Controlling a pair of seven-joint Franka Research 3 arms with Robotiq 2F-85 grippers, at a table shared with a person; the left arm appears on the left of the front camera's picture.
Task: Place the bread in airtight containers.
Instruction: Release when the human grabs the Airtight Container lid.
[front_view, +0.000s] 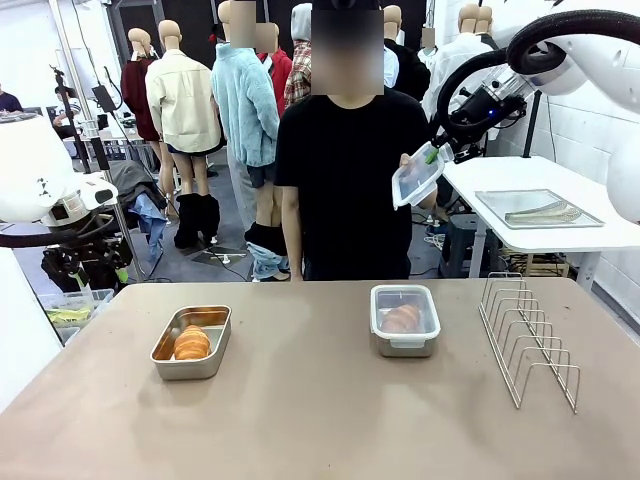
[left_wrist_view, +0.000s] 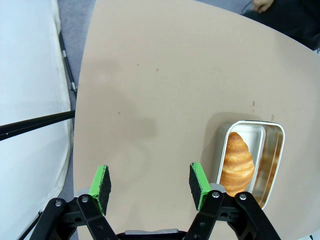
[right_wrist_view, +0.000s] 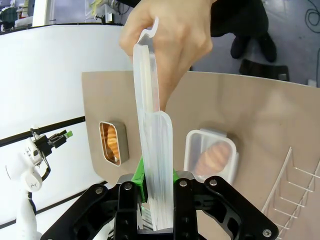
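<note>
Clear plastic is the weak point now: the right gripper (front_view: 432, 155), raised at about two o'clock of the table in the front view, has its jaws clamped on the edge of a clip-tab lid (front_view: 416, 178), while the person's hand (right_wrist_view: 167, 45) grips the opposite end of that same lid. With both holding at once, a pull by either side could flex the thin lid, slip it off the green pads, or drop it onto the table (front_view: 320, 420).

Both croissants are already in tins. One croissant (front_view: 192, 343) lies in the uncovered steel container (front_view: 191, 342) at about nine o'clock from the table's centre; the other croissant (front_view: 402, 318) sits in the container (front_view: 404, 320) at about one o'clock, which already wears its lid. My judgement is that the raised lid belongs on the open tin, a long reach across for the right arm, so the lidded tin or the wire rack (front_view: 528, 340) at three o'clock could be knocked on the way.

The left gripper (left_wrist_view: 150, 182) hovers above bare tabletop with jaws spread and empty, the open tin just beside its finger at four o'clock in its wrist view. A lid lowered askew might pinch the pastry or fail to clip.
</note>
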